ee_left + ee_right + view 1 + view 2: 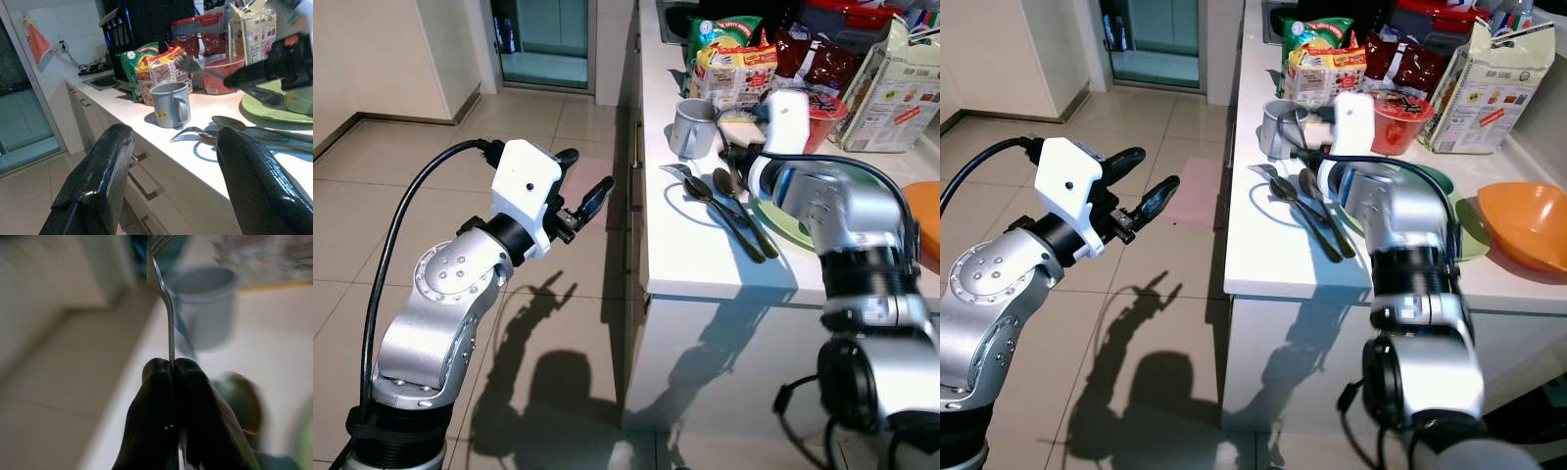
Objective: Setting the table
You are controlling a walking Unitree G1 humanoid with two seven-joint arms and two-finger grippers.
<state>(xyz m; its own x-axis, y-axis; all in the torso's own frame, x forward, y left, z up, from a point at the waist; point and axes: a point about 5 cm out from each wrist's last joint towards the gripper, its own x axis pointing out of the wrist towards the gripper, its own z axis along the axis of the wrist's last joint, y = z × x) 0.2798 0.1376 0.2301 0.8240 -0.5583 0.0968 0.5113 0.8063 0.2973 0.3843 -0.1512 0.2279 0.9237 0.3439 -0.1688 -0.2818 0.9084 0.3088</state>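
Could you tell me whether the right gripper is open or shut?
Shut: the right gripper has both fingers pressed together on a fork handle.

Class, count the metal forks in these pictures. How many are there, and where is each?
2. One silver metal fork is clamped in the right tool; the other fork lies on the white counter near the grey mug. The right arm may hide more.
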